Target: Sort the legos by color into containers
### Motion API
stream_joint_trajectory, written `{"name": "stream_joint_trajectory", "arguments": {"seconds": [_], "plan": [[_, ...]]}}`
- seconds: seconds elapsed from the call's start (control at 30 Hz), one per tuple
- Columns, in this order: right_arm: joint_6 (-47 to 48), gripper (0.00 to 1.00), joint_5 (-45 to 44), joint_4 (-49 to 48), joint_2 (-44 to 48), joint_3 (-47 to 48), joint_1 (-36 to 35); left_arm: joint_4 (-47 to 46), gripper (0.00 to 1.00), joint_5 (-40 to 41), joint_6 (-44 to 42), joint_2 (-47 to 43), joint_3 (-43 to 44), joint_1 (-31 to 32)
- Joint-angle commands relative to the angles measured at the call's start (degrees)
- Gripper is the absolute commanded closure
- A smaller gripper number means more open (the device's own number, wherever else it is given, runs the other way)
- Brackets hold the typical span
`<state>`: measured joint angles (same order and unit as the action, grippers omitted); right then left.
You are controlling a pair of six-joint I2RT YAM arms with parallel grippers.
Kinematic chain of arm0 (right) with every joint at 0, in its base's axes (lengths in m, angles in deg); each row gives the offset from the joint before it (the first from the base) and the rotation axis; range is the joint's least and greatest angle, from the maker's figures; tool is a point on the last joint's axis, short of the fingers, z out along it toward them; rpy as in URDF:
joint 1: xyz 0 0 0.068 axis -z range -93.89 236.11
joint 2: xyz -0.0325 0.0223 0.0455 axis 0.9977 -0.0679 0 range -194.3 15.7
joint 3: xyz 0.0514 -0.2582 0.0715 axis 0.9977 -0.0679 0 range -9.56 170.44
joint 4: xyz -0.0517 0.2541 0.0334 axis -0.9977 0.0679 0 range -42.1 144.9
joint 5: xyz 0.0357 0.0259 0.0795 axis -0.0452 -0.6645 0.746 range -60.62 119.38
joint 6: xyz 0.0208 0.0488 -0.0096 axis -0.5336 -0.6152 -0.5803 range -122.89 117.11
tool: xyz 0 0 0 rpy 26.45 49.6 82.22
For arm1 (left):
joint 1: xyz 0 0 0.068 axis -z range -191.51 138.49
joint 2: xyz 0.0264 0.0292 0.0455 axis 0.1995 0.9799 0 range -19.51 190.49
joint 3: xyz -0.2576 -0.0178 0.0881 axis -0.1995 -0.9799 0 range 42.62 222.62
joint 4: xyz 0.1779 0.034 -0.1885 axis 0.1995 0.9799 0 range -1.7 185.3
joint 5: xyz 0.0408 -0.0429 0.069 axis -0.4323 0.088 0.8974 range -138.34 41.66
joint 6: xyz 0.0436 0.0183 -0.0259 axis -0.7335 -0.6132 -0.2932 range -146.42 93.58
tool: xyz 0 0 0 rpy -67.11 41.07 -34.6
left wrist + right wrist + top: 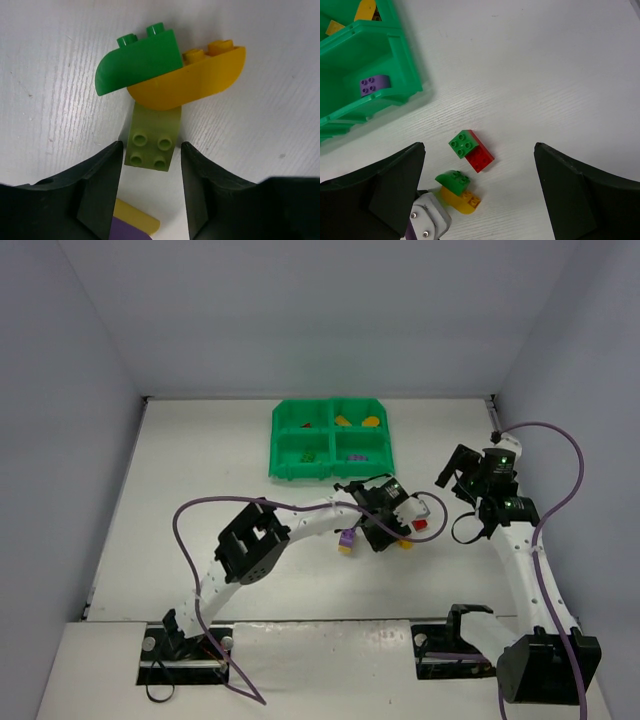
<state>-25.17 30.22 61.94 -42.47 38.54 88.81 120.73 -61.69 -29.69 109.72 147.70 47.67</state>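
Note:
In the left wrist view a lime lego (150, 142) lies on the table between the fingers of my left gripper (151, 147). The jaws are open, with a thin gap on each side of the brick. Its far end is tucked under a yellow curved lego (200, 80), which has a dark green curved lego (137, 62) on top. A purple and yellow lego (132, 225) lies under the wrist. My right gripper (479, 150) hangs wide open above a green lego (464, 142) stacked on a red one (481, 159). The containers are compartments of the green tray (275, 440), which holds sorted bricks.
In the right wrist view the tray's near corner (405, 75) is at the upper left, with a purple brick (374, 85) in one compartment and yellow bricks (365, 10) in another. The left gripper (388, 525) works right of centre. The right gripper (462, 472) is further right, near the wall.

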Motion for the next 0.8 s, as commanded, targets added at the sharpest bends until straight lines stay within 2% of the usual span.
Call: {"name": "stream_joint_trajectory", "arguments": {"seconds": [0.0,0.1,0.13,0.17,0.23,0.37,0.5,0.63,0.77], "plan": [[0.7,0.12,0.7,-1.4,1.0,0.3,0.6,-4.9,0.57,1.3,0.7,-3.7,-0.7,-0.1],[0.7,0.12,0.7,-1.4,1.0,0.4,0.6,-6.1,0.72,1.9,1.8,-5.0,-1.9,-0.3],[0.7,0.12,0.7,-1.4,1.0,0.5,0.6,-6.2,0.82,2.0,1.9,-5.6,-2.3,-0.3],[0.8,0.12,0.7,-1.4,1.0,0.5,0.6,-6.3,0.87,2.1,1.9,-6.4,-3.4,-0.6],[0.8,0.12,0.7,-1.4,1.2,0.5,0.6,-6.7,0.93,2.4,2.7,-10.1,-4.9,-1.1],[1.0,0.12,1.3,-1.4,1.6,0.2,0.6,-6.8,0.94,2.4,6.2,-19.1,-7.6,-4.8],[1.0,0.13,2.2,-1.4,1.2,0.2,0.6,-5.4,0.94,5.4,8.2,-27.3,-6.0,-12.0],[0.9,0.13,3.3,-1.4,0.4,0.5,0.6,-4.4,0.94,7.4,9.1,-28.0,-3.6,-20.4],[0.9,0.13,4.8,-1.4,-0.6,1.1,0.6,-3.2,0.94,8.0,9.9,-22.6,-0.1,-27.3]]}}
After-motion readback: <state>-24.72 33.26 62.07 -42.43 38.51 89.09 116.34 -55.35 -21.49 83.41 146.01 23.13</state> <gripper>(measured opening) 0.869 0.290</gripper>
